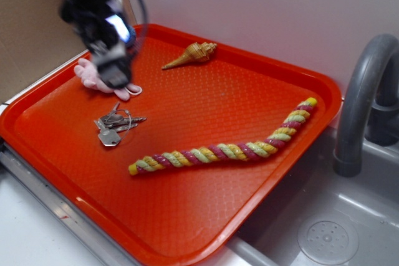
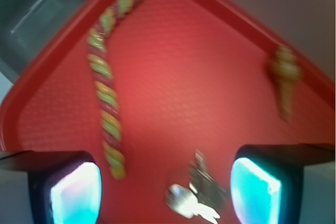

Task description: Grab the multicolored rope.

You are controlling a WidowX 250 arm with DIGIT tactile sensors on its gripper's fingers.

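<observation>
On the tray [image 1: 56, 101] the multicolored rope [image 1: 224, 151] lies toward the sink [image 1: 324, 228] side. Keys [image 1: 113, 128] sit left of it, the shell [image 1: 190, 55] behind. A soft toy [image 1: 93, 79], perhaps, lies beneath the gripper [image 1: 115, 73].

The exterior view looks down at an angle from the front over the whole tray [image 1: 56, 147]. The wrist view hangs close above it, blurred, looking between the fingers [image 2: 76, 192]. Both share the rope [image 1: 224, 151] and keys [image 1: 115, 128].

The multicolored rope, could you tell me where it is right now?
In the exterior view, the multicolored rope lies on the red tray's near-right part, beside the keys.
</observation>
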